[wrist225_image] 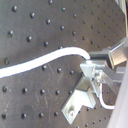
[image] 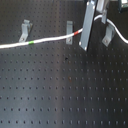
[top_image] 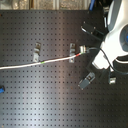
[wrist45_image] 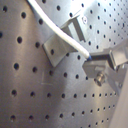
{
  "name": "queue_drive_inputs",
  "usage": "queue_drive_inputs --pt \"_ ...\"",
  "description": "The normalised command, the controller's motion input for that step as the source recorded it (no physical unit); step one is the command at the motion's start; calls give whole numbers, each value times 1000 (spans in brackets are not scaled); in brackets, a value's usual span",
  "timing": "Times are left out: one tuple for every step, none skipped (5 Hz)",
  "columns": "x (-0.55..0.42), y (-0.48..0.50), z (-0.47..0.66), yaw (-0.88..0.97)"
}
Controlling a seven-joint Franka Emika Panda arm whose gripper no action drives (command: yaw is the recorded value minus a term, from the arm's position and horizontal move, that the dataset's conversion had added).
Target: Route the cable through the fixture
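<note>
Gripper (wrist45_image: 95,59): you see metal fingers clamped on the white cable (image: 50,39) in both wrist views | Arm (top_image: 112,42): white, bent over the perforated black board (top_image: 45,100) | Cable: runs past the middle metal bracket (image: 69,32), green band (image: 31,43) beside the far bracket (image: 25,30).

- A lab or robotics test setup, not a home.
- The bench (image: 60,95) is a black optical breadboard, drilled all over with an even grid of small holes.
- Small bent metal clips (image: 24,31) stand bolted into those holes.
- A white robot arm (top_image: 116,37) reaches over the bench in the second exterior view.
</note>
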Motion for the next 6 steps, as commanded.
queue_drive_inputs --pt "49 -80 -681 0" --pt "-20 63 -750 0" --pt "62 79 -532 0" --pt "0 0 0 563" --pt "0 -1 32 637" --pt "0 0 34 589"
